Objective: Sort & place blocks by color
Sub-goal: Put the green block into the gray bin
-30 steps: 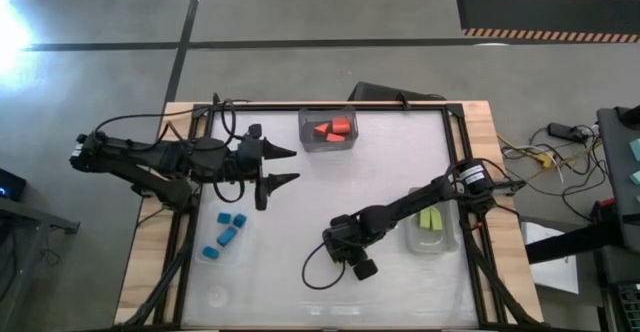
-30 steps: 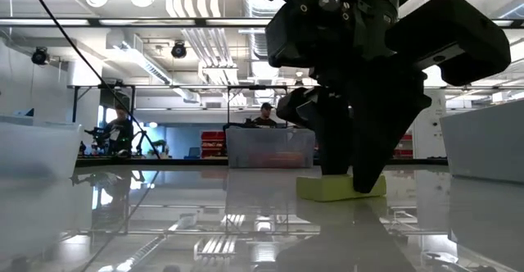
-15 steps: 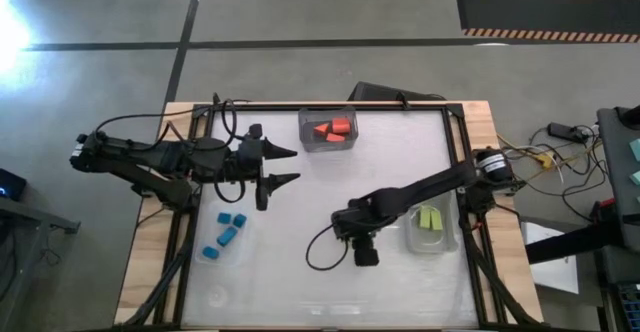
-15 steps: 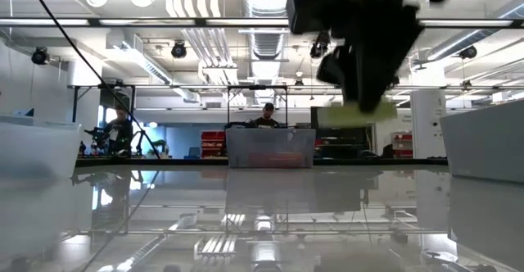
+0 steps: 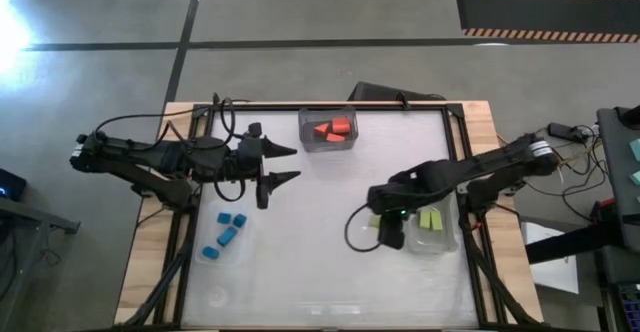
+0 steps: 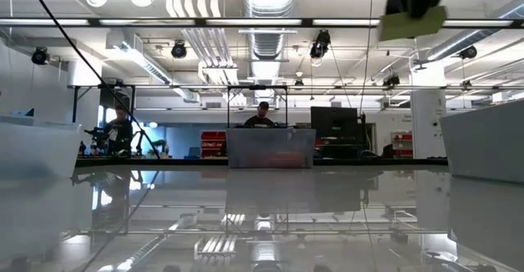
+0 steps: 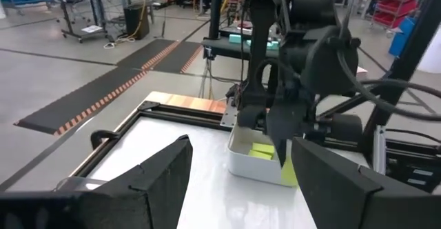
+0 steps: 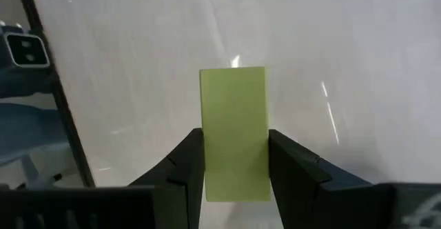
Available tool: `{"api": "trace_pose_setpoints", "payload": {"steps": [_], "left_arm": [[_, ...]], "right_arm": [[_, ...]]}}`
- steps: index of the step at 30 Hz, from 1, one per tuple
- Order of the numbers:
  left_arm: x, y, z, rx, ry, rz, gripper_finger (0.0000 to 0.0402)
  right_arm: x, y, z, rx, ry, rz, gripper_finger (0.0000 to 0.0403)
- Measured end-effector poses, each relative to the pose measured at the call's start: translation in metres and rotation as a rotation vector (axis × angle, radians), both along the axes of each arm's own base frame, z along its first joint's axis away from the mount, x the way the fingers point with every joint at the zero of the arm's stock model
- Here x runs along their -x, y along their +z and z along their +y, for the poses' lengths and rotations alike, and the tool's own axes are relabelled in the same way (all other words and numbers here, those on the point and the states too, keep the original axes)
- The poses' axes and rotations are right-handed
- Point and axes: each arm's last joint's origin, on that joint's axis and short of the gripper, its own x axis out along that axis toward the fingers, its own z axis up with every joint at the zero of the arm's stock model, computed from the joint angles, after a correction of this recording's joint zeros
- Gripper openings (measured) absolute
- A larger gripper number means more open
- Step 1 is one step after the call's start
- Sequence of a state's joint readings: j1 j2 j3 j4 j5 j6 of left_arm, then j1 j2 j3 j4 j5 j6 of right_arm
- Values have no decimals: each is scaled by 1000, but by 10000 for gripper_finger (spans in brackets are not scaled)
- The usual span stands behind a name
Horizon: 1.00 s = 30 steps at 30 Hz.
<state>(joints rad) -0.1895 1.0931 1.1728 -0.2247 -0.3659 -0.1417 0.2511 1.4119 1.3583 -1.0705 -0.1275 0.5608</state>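
Your right pincer (image 8: 234, 170) is squeezed tight on a yellow-green block (image 8: 233, 129), one finger on each long side. A moment ago that block sat flat on the worktop (image 5: 300, 262); now it is up in the air, high in the low view. The pincer has carried it sideways, so it hangs just beside the clear bin with yellow-green blocks (image 5: 436, 234). That means the pick worked, and I think the drop into that bin comes next. Far from that bin, across the worktop, your left pincer (image 5: 285, 165) waits with its fingers spread wide and nothing in them. Below it lie the blue blocks (image 5: 226, 232), already sorted in their own clear bin. The orange-red blocks (image 5: 334, 128) are already in a third bin (image 5: 328, 144), by the far edge.
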Motion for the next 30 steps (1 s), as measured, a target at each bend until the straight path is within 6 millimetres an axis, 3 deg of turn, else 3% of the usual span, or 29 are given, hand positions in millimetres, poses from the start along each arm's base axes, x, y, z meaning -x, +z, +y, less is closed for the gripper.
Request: {"api": "trace_pose_setpoints", "payload": {"steps": [10, 20, 24, 30], "left_arm": [[0, 1, 0, 2, 10, -7, 233], [0, 1, 0, 2, 13, -9, 233], [0, 1, 1, 1, 26, -10, 233], [0, 1, 1, -2, 43, -10, 233]], "right_arm": [[63, -1, 0, -12, -49, 92, 116], [128, -39, 6, -38, -101, 200, 116], [141, -54, 6, -28, -114, 236, 116], [142, -73, 6, -19, -86, 260, 116]]}}
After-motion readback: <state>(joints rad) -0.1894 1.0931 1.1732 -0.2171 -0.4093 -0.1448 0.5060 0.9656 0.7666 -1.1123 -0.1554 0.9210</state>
